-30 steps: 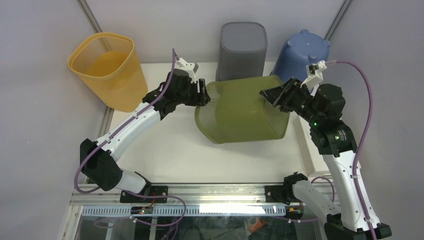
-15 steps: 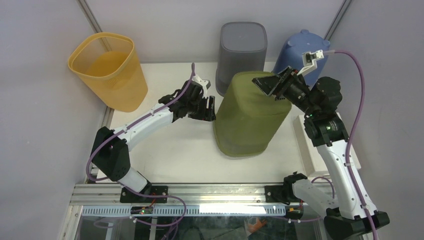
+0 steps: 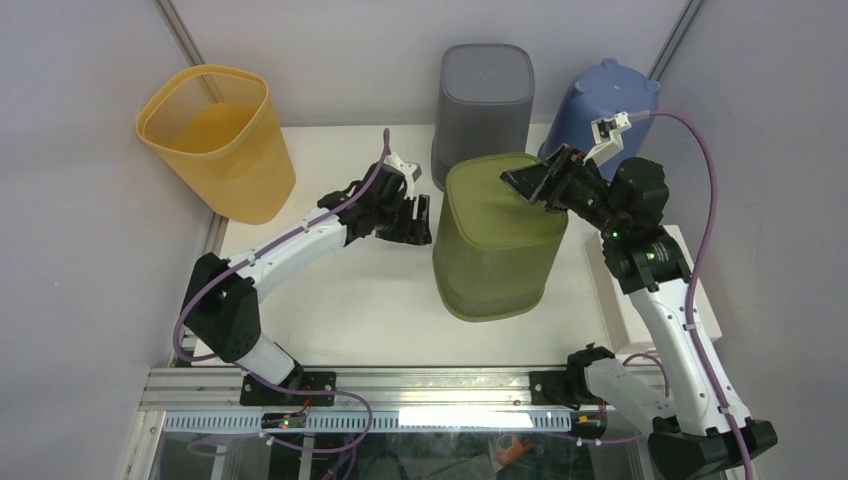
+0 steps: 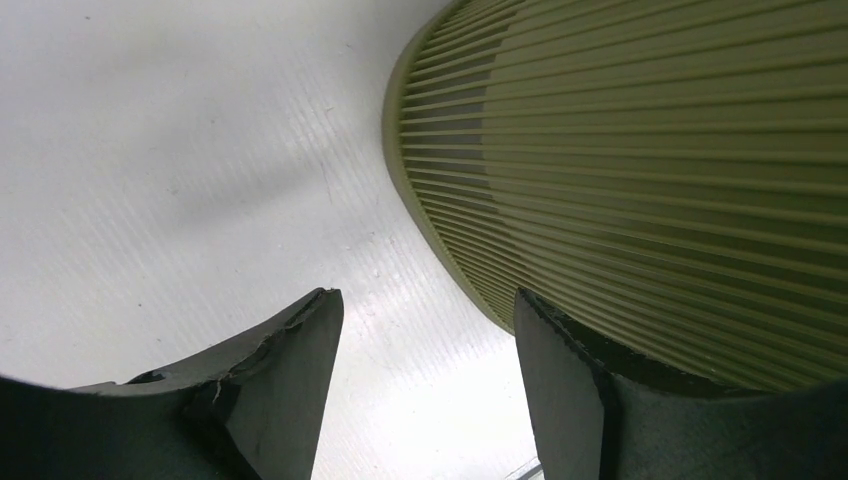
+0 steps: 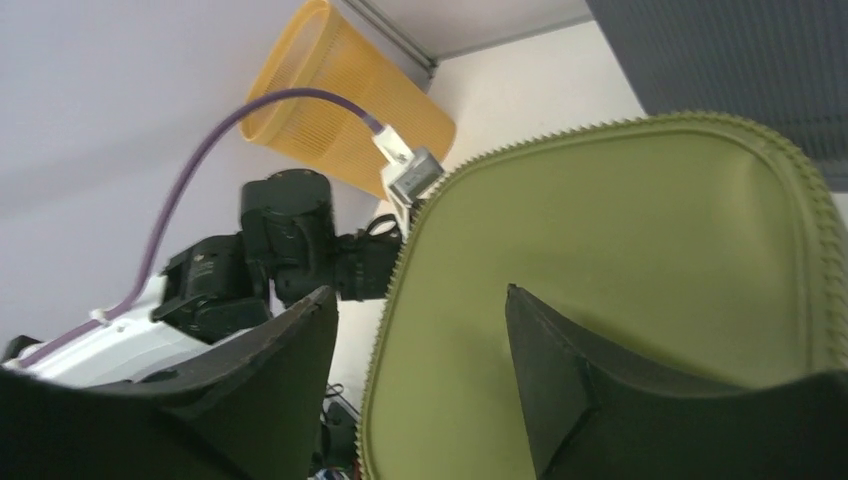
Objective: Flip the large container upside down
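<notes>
Left arm and right arm: white links, black joints; a purple cable runs up each from the metal rail.

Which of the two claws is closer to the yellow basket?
Left. The left gripper sits between yellow basket and green bin; the right gripper hangs over the bin's base, farther off.

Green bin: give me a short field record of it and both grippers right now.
green bin: upside down, solid base up, open rim on the table
left gripper: open, empty, beside the bin's ribbed wall near the rim
right gripper: open, empty, over the upturned base; contact unclear
behind: yellow bin at back left, grey bin, blue bin
task: flip looks done
</notes>
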Robot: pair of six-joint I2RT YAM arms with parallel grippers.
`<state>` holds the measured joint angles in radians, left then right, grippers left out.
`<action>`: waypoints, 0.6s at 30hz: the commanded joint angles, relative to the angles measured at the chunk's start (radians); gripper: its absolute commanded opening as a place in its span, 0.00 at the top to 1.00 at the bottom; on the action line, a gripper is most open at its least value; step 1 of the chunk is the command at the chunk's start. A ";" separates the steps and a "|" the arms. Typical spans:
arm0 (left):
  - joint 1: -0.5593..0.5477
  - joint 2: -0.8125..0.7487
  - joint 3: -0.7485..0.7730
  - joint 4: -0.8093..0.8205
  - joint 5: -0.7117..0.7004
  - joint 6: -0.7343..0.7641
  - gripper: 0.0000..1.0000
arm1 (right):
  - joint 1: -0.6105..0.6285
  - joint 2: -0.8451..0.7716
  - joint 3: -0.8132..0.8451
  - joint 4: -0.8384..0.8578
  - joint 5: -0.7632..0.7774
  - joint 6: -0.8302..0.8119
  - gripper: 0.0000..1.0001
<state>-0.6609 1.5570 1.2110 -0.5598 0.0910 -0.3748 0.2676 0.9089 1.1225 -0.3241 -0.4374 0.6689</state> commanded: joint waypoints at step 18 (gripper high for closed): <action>-0.226 0.271 0.306 0.263 0.249 -0.295 0.32 | 0.004 -0.104 0.324 -0.495 0.461 -0.401 0.14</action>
<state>-0.8959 1.7592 1.3880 -0.4427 0.2485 -0.5892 0.2680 0.8139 1.3621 -0.7628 -0.0147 0.3653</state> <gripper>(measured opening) 0.677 0.853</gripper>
